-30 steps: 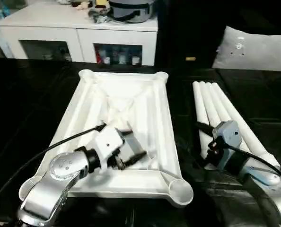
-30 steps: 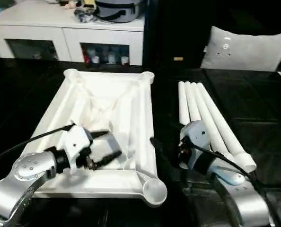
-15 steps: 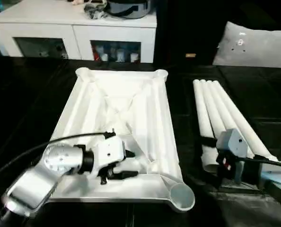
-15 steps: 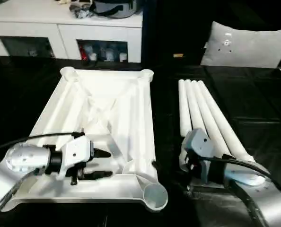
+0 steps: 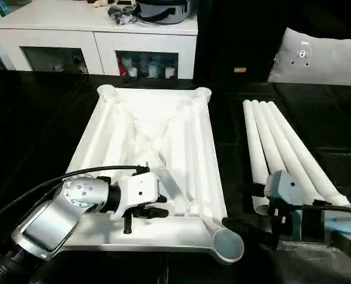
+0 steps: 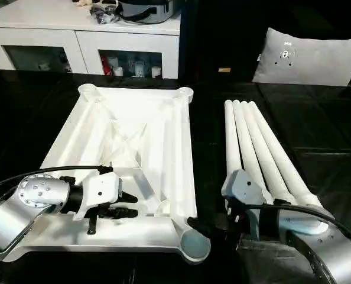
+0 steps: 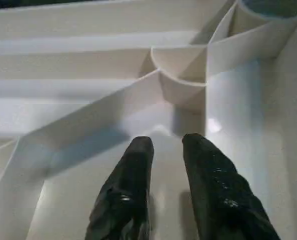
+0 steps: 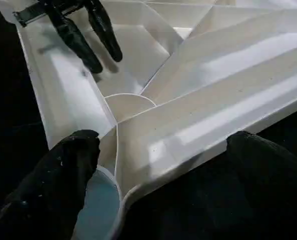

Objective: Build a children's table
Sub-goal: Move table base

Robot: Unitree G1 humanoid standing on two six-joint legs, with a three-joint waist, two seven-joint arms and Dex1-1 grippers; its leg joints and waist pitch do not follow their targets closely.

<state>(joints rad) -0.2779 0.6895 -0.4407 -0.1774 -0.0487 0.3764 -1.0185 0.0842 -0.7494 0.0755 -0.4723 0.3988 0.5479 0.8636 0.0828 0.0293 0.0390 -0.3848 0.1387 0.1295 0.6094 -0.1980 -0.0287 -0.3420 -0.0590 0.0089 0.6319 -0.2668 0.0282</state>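
Observation:
The children's table lies in parts on a black surface. Its white top (image 5: 208,148) rests upside down, X ribs and round corner sockets facing up. Four white legs (image 5: 282,154) lie side by side to its right. My left gripper (image 7: 166,145) hovers inside the top's near section, just over the floor beside a rib. Its fingers (image 7: 133,165) stand a narrow gap apart with nothing between them. My right gripper (image 8: 158,155) is wide open at the near right corner socket (image 5: 227,245), one finger on each side of that corner, holding nothing.
A white cabinet (image 5: 98,35) with glass doors stands at the back, with a dark pot (image 5: 163,9) and clutter on it. A grey cushion (image 5: 317,59) lies at the back right. Black surface surrounds the parts.
My left gripper's fingers have drawn much closer together and it has slid toward the top's near edge. My right gripper has moved left from the legs to the near right corner socket.

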